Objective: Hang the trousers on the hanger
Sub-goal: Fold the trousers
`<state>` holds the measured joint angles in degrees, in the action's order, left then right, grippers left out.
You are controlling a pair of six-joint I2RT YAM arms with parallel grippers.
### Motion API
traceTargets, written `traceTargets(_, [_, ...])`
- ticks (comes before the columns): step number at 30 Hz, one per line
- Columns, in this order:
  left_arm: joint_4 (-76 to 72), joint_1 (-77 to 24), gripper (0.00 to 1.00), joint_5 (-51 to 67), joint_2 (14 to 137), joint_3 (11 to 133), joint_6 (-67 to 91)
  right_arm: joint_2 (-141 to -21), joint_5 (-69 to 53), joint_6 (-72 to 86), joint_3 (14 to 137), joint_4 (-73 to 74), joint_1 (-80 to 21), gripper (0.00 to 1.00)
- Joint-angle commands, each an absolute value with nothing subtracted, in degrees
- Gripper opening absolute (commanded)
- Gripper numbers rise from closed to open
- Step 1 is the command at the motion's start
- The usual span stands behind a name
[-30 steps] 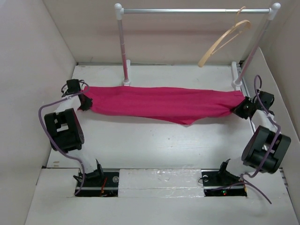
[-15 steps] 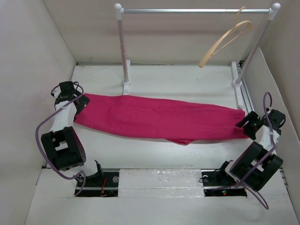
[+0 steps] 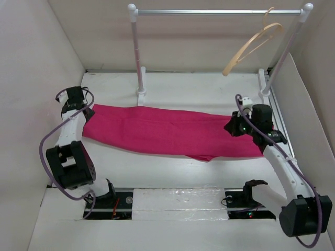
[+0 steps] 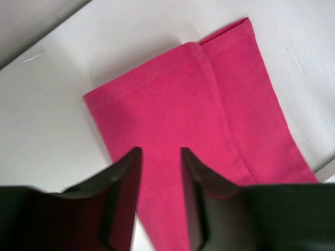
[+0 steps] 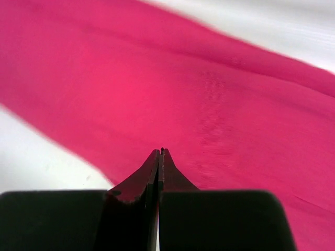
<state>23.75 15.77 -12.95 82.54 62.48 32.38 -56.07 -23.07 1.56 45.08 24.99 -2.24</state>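
The magenta trousers (image 3: 167,130) lie flat and stretched out across the white table, left to right. The pale wooden hanger (image 3: 250,47) hangs by its hook from the right end of the rail, tilted. My left gripper (image 3: 85,112) is open just above the trousers' left end; the left wrist view shows pink cloth (image 4: 209,104) between and beyond the spread fingers (image 4: 160,151). My right gripper (image 3: 232,128) is shut and empty, hovering over the trousers' right part; the right wrist view shows its closed tips (image 5: 161,150) over the cloth (image 5: 209,99).
The white-and-silver clothes rail (image 3: 209,12) spans the back, its left post (image 3: 137,57) standing just behind the trousers and its right post (image 3: 280,60) near the right wall. Walls enclose the table on three sides.
The trousers, held taut between both grippers a second ago, now lie on the table. The right arm has let go and swung left over the cloth. The left gripper stays at the left end.
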Motion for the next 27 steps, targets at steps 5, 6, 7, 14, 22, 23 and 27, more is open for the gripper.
traceTargets(5, [26.80, 14.06, 0.35, -15.74, 97.97, 75.93, 27.69, -63.61, -27.48, -10.34, 47.45, 19.70, -11.60, 0.38])
traceTargets(6, [27.42, 14.06, 0.41, -15.47, 98.87, 77.07, 27.51, -66.07, -29.86, -11.94, 48.94, 19.51, -12.82, 0.46])
traceTargets(7, [27.60, 14.06, 0.48, -14.25, 100.10, 78.91, 26.12, -69.05, -31.62, -13.35, 53.13, 19.95, -13.62, 0.57])
traceTargets(14, [32.96, 12.22, 0.59, -17.58, 109.68, 87.01, 22.24, -97.86, -35.16, -18.80, 72.56, 23.12, -22.84, 0.63])
traceTargets(22, [34.45, 11.69, 0.60, -18.62, 113.12, 89.38, 23.20, -114.52, -33.93, -20.13, 88.85, 27.94, -27.94, 0.62])
traceTargets(23, [34.28, 11.69, 0.58, -19.07, 113.03, 89.21, 23.20, -114.96, -33.66, -20.13, 89.55, 28.04, -28.73, 0.62])
traceTargets(27, [34.19, 11.69, 0.59, -21.18, 113.82, 90.70, 23.03, -116.98, -32.95, -19.51, 92.80, 27.86, -29.97, 0.63])
